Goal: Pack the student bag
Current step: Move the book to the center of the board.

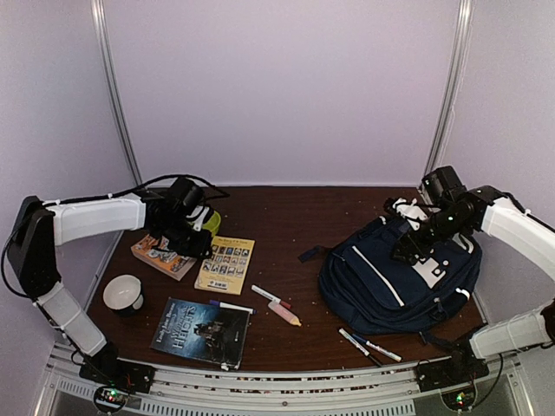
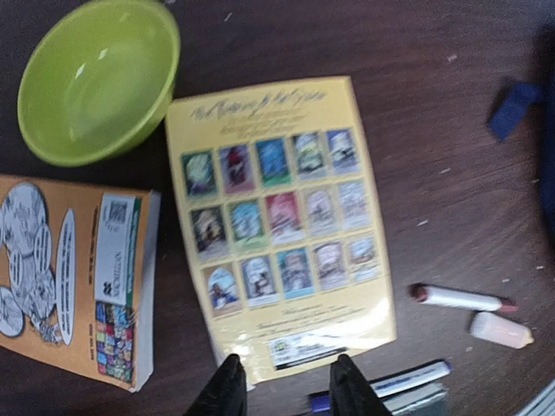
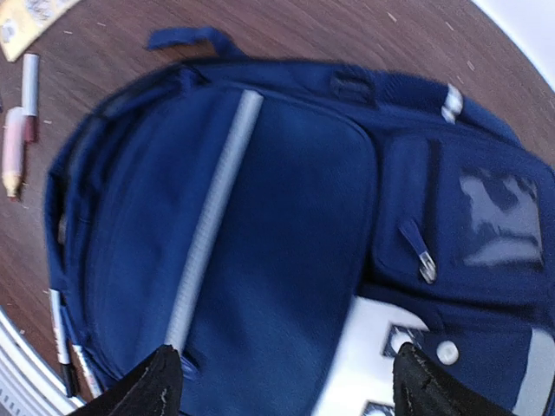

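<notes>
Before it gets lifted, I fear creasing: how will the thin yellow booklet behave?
The thin yellow paper booklet lies flat with hardly any edge thickness, so it would probably flop if lifted by one edge. It looks light, and pushed across the dark wooden table it would likely slide.

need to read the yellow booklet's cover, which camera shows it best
Left wrist: the yellow booklet sits large and central, its picture grid clear. Top external shows it whole but small. Right wrist catches only what looks like one corner, top left.
</notes>
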Motion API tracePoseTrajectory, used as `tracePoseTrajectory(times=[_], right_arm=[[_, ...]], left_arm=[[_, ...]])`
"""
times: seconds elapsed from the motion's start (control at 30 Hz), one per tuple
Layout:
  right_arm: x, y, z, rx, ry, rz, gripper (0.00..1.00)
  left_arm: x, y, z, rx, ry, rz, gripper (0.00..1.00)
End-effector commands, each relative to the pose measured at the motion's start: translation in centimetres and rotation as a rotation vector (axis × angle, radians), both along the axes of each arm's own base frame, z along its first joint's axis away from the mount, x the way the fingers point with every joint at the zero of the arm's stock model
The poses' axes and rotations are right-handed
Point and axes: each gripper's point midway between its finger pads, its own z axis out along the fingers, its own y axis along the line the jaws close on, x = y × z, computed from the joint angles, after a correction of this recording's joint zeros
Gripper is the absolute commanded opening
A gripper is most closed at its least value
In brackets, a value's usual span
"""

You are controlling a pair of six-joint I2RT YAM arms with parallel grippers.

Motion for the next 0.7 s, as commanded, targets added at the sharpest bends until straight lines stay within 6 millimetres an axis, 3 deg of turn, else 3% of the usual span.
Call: tracePoseTrajectory(times=[0.0, 0.07, 0.17, 0.3, 0.47, 0.57, 0.67], right_arm=[[-1.6, -7.8, -1.5, -0.173, 0.052, -0.19, 0.84], [-2.2, -10.5, -2.0, -0.205, 0.064, -0.278, 0.84], [-3.1, -14.4, -1.9, -0.26, 0.056, -0.399, 0.84], [-5.1, -17.4, -2.1, -0.301, 0.085, -0.485, 0.88], [-7.2, -20.6, -3.8, -0.348, 0.171, -0.548, 0.99], [-7.4, -21.1, -5.3, -0.334, 0.233, -0.541, 1.0], [-7.3, -20.8, -6.9, -0.27, 0.306, -0.511, 1.0]], left_arm=[[-0.1, -5.3, 6.2, -0.106, -0.126, -0.159, 0.36], [0.1, -8.2, 8.0, -0.187, -0.168, -0.196, 0.37], [0.7, -12.1, 9.1, -0.286, -0.198, -0.207, 0.37], [1.0, -17.8, 9.5, -0.383, -0.199, -0.28, 0.38], [1.7, -23.5, 7.4, -0.417, -0.172, -0.323, 0.5], [2.2, -26.4, 5.7, -0.449, -0.128, -0.342, 0.59], [1.9, -28.5, 3.1, -0.481, -0.044, -0.367, 0.61]])
